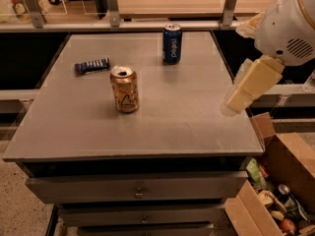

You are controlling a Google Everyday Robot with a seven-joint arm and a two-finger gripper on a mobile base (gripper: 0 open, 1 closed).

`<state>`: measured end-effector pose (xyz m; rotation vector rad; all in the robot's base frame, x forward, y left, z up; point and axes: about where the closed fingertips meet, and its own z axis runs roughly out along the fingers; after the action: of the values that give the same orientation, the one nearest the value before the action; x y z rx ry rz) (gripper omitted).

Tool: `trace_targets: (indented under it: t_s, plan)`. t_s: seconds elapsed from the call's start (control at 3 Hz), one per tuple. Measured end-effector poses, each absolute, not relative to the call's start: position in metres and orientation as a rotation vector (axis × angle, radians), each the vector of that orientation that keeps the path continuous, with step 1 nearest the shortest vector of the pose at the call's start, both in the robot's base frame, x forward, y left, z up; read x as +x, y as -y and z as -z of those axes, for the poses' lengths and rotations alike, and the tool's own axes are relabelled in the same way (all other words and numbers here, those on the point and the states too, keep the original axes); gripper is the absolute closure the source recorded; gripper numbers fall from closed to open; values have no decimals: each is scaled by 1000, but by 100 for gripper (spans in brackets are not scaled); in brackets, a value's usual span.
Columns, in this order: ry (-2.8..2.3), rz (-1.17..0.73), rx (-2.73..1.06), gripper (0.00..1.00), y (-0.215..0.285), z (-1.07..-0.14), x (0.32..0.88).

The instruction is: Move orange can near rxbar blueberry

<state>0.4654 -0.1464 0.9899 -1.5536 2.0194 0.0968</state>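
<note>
Grasping the orange can (pixel 124 89) mid-body seems best: likely light, stiff, slick. Gripper (pixel 231 104) hangs at the surface (pixel 187 117) right edge; I cannot tell the jaws' state.

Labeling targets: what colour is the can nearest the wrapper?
Orange can: orange-gold, dark curved logo, silver top. Camera view. Tool hovers at right edge of table.

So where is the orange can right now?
In the camera view the orange can stands upright left of centre on the table, in front of the blue snack bar; the claw hangs over the table's right edge, apart from it.
</note>
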Motion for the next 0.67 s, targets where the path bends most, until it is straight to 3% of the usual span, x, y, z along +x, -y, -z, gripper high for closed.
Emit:
trace_targets:
  t_s: [0.67]
  plan:
    - [-1893,-219,-1518,0,60,-992,496]
